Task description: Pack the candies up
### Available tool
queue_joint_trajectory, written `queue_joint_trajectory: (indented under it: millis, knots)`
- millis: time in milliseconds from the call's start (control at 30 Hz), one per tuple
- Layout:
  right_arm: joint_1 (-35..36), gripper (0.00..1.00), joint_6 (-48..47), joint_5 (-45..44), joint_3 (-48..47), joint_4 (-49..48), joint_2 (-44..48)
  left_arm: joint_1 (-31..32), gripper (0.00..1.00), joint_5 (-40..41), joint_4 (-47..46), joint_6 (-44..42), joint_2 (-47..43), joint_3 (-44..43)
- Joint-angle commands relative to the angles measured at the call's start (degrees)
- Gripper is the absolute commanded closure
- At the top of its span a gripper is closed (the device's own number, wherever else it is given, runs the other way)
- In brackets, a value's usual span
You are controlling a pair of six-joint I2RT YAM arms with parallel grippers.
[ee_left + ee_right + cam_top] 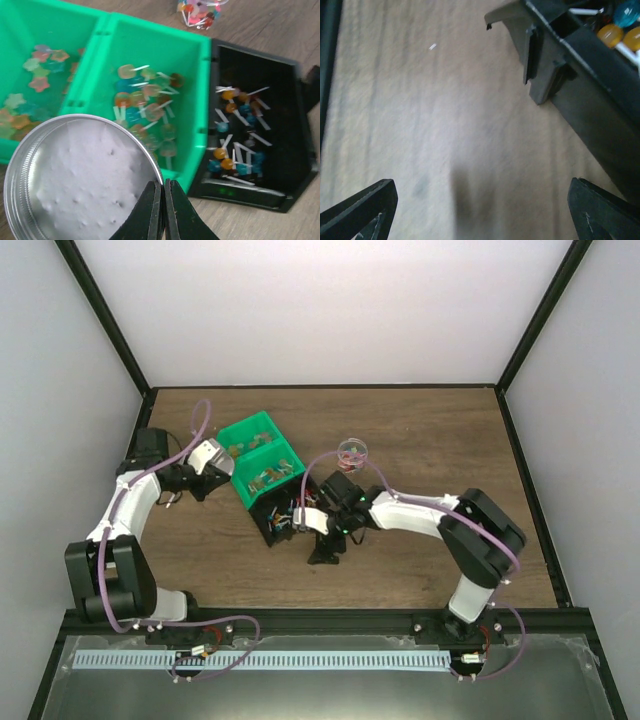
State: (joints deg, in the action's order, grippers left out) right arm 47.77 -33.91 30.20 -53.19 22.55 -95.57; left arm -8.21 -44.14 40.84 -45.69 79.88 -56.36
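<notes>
Tiny wrapped candies [239, 131] in orange, blue and white, white sticks jutting, heaped loose in an open black plastic bin [297, 105]. More of the same mix in a small clear round jar [200, 9] farther back on the brown wooden table [420, 110], well apart from the bin. Touching the black bin's side, a bright green plastic double bin [202, 70] with duller pieces. Above the green bin, a round silver metal lid [80, 175], its rim apparently pinched in the left gripper [163, 195], black fingers pressed together. Spread wide and holding nothing, the right gripper [480, 187], low over bare wood just beside the black bin's corner.

Likely trouble:
- Lid pivoting or slipping from so thin an edge grip and dropping among the green bin's pieces.
- Wide right jaws clipping the black bin's wall and shoving it.
- Candies too small for a clean pick, so several caught or scattered.
- Light jar tipped by a careless touch.
</notes>
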Motion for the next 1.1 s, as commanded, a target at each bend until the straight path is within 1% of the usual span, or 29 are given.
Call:
queue_joint_trajectory:
  millis: [0,167,267,367,400,500,600,667,700,767,833,900,1000,1067]
  knots:
    - [0.22,0.04,2.28,-3.71,-8.35,-6.96,-5.96,0.21,0.96,-5.65,1.38,1.18,-0.76,-1.29]
    - [-0.25,0.03,1.60,-10.50,-15.94,-11.48,-14.72,0.21,0.96,-6.65,0.60,1.99,-0.43,-1.37]
    - [-0.77,0.03,1.38,-11.56,-21.48,-11.33,-17.49,0.19,0.96,-7.54,0.41,2.50,-0.53,-1.49]
    - [-1.19,0.02,0.51,-8.67,-25.29,-6.91,-16.67,0.21,0.96,-8.14,0.37,2.67,-0.98,-1.59]
    - [-1.33,0.01,-0.30,-7.59,-26.48,-3.91,-15.89,0.21,0.96,-8.16,0.30,2.70,-1.09,-1.60]
    - [-2.75,0.00,-2.80,-0.34,-29.15,5.56,-12.52,0.22,0.96,-8.44,-0.01,2.75,-1.25,-1.56]
    - [-9.65,0.00,-1.19,9.64,-30.18,9.30,-8.52,0.21,0.96,-8.90,-0.36,3.23,-1.18,-1.52]
    - [-16.17,0.00,1.93,14.37,-32.32,9.73,-8.16,0.21,0.96,-9.12,-0.41,3.40,-1.36,-1.52]
    - [-19.11,0.00,4.93,15.43,-33.81,9.52,-9.03,0.21,0.96,-9.09,-0.55,3.52,-1.46,-1.44]
    - [-25.12,0.00,9.01,17.38,-40.40,10.94,-13.60,0.20,0.96,-9.17,-0.81,3.72,-1.53,-1.36]
    - [-30.60,0.00,12.25,23.31,-46.93,13.39,-19.02,0.29,0.96,-9.25,-0.85,3.92,-1.33,-1.47]
    - [-35.31,0.00,17.44,26.70,-52.47,13.12,-24.33,0.30,0.96,-9.13,-0.81,4.01,-1.35,-1.41]
    - [-40.03,0.00,22.32,28.83,-61.48,14.96,-32.37,0.30,0.96,-8.83,-0.85,4.00,-1.56,-1.21]
    - [-41.81,0.00,24.47,29.16,-64.47,14.65,-35.82,0.30,0.96,-8.59,-0.92,4.09,-1.65,-1.08]
